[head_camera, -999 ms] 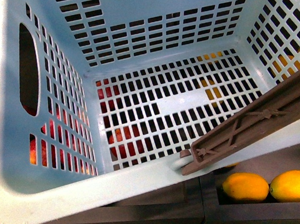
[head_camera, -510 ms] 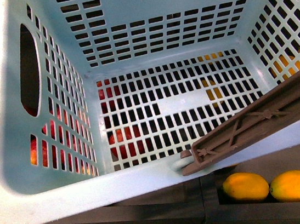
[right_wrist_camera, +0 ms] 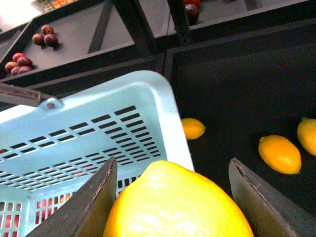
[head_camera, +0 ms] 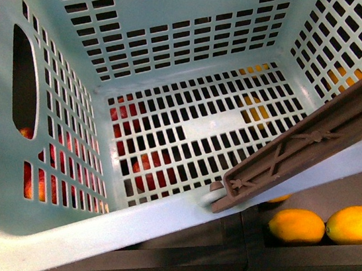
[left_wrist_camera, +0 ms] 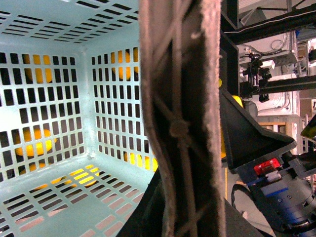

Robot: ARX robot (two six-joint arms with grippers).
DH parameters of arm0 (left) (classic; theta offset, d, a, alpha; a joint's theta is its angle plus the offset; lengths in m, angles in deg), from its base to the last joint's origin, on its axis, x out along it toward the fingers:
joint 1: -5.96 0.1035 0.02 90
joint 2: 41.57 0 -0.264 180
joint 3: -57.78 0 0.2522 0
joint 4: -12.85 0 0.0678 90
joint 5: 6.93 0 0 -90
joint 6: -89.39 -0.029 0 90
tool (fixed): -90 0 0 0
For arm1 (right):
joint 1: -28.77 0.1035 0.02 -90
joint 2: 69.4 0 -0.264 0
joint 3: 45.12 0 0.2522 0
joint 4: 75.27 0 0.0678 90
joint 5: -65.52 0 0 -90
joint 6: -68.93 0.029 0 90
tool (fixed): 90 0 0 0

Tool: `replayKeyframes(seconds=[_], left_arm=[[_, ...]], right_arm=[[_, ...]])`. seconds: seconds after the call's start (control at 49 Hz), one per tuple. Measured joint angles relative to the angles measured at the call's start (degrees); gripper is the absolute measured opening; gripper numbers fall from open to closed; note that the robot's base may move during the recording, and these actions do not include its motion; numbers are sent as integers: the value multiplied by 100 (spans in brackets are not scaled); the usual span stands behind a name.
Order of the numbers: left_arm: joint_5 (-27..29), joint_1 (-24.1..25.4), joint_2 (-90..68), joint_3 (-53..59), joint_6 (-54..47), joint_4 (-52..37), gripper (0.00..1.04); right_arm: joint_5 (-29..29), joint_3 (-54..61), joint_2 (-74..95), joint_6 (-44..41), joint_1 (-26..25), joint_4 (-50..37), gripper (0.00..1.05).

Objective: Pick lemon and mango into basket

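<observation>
The light teal basket [head_camera: 61, 238] fills the front view, hanging tilted, with nothing lying inside it. Its brown handle [head_camera: 302, 143] crosses the lower right. In the left wrist view the handle [left_wrist_camera: 180, 98] runs straight through the frame and my left gripper [left_wrist_camera: 190, 217] is shut on it. My right gripper [right_wrist_camera: 173, 165] is shut on a plump yellow lemon [right_wrist_camera: 177, 207], held just outside the basket's corner [right_wrist_camera: 163, 113] and above its rim. I cannot pick out a mango for certain.
Two yellow-orange oval fruits [head_camera: 296, 226] [head_camera: 357, 224] lie in a dark bin below the basket. More lemons [right_wrist_camera: 279, 153] [right_wrist_camera: 192, 128] sit on the black bin floor. Red fruits [head_camera: 147, 170] show through the floor slots. Dark red fruits [right_wrist_camera: 44, 37] rest on a grey shelf.
In the front view the basket has shifted slightly left and looks a little nearer; the handle moved with it. The fruits in the bin lie as before.
</observation>
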Motion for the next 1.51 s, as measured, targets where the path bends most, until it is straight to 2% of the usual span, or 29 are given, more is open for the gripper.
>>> replayKeyframes(seconds=[0.408,0.612,0.693,0.959,1.061,1.122,1.163,1.346,1.509], left_arm=[[-22,0,0,0,-13,0,5],[0,0,0,0,-15,0,5],[-11,0,-2,0,-39,2,5],[17,4,-37,-2,-33,0,5],[0,4,-37,-2,-35,2,5],[0,4,-37,-2,-33,0,5],[0,2,-37,-2,-35,0,5],[0,7,-37,-2,-24,0,5],[-9,4,-39,-2,-33,0,5]], right_arm=[[-380,367,-98,92,935,-39,60],[-470,431,-151,92,1021,-22,85],[-479,444,-341,151,940,42,98],[-894,514,-1379,223,-74,426,95],[-776,1143,-1794,-581,-319,-824,81],[-850,1399,-1952,-876,-278,-1200,74],[-1010,1661,-2120,-1106,-127,-1408,65],[-1043,2516,-2671,-1429,-13,-1565,26],[-1051,2863,-3064,-1488,-11,-1561,2]])
